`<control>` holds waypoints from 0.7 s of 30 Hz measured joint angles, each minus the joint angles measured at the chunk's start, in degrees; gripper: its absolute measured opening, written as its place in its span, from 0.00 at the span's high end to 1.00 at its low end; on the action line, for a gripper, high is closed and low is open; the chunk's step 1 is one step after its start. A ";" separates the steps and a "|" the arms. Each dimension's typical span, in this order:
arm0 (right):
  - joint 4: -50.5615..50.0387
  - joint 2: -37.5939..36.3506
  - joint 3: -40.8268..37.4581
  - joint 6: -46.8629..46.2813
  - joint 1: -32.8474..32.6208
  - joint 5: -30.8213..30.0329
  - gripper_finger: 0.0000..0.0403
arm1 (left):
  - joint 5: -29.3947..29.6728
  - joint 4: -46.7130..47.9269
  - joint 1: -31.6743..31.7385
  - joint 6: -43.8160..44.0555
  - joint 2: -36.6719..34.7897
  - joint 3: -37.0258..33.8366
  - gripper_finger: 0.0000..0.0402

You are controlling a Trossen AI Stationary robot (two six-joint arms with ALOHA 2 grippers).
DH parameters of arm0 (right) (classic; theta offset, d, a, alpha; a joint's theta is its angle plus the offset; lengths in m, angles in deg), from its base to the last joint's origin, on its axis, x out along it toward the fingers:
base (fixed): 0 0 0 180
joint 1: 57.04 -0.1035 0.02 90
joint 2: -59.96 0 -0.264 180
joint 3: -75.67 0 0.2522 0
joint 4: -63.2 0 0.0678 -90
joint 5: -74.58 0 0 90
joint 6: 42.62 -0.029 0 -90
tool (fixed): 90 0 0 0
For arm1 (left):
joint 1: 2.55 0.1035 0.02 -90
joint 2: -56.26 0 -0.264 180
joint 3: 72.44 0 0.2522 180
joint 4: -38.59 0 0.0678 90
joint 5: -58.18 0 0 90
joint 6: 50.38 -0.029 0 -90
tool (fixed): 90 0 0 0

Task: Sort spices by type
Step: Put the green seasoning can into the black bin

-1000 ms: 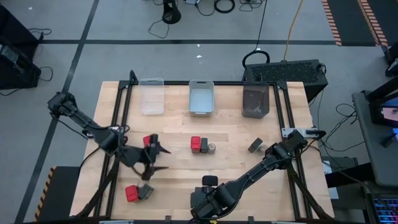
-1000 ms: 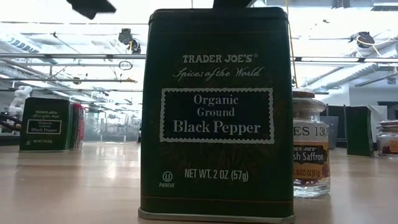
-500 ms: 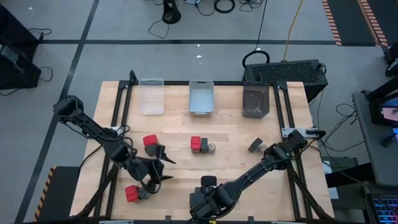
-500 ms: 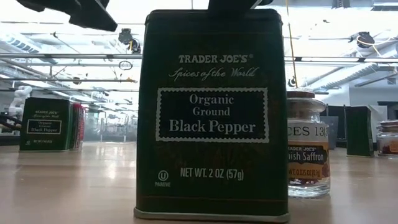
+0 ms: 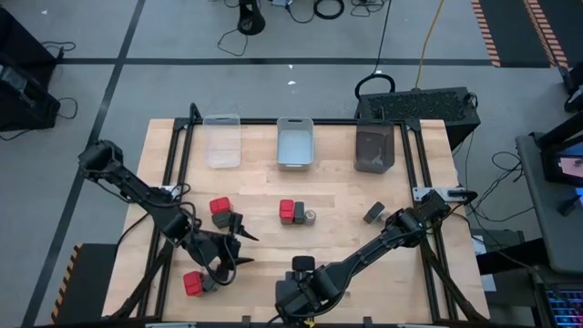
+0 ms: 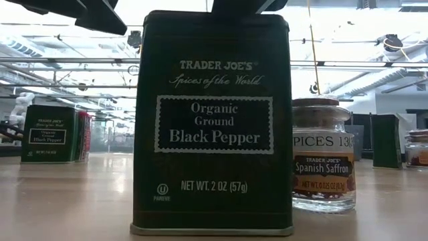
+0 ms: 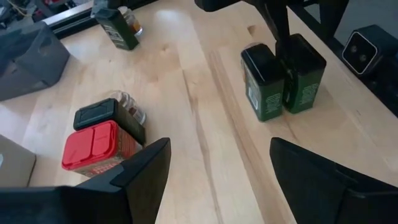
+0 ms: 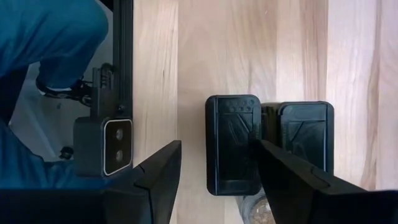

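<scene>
My right gripper (image 5: 303, 266) is at the table's near edge, part open around a dark green black pepper tin (image 6: 212, 124) that stands on the wood. A second like tin (image 8: 305, 143) stands right behind it, and a saffron jar (image 6: 323, 154) stands to its right. My left gripper (image 5: 239, 248) hovers open and empty left of there, between a red box with a dark tin (image 5: 219, 206) and a red and grey pair (image 5: 193, 283). A red box, a dark tin and a jar (image 7: 93, 143) stand mid-table. My right gripper comes from above, fingers pointing down, one on each broad side of the tin's upper part. The far finger (image 7: 281, 43) stands in the gap between the two tins, against the near tin's far side (image 8: 254, 144). The near finger's contact does not show. The tin is upright, base on the table.
Three bins stand along the far edge: clear (image 5: 221, 139), pale grey (image 5: 294, 143), dark (image 5: 373, 148). A dark tin and a jar (image 5: 375, 212) stand at the right. The low camera (image 8: 102, 146) sits just near of the tin at my right gripper. Bare wood lies between the groups.
My left gripper has moved toward the near edge, away from the red box and dark tin, and stays open. My right gripper has shifted a little toward the table's left, and the black pepper tin has slid left with it, uncovering more of the saffron jar.
</scene>
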 joint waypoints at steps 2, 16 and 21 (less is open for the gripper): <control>-0.02 -0.06 0.01 -0.22 0.00 0.09 0.52 | 0.05 -0.09 0.34 -0.03 0.00 0.00 0.30; 0.37 -0.20 0.01 0.84 -0.03 0.02 0.52 | -0.37 -0.46 1.88 -0.03 -0.03 0.00 0.30; 0.88 -0.22 0.02 0.64 0.02 -0.26 0.52 | -0.44 -0.48 1.86 -0.05 -0.04 0.00 0.30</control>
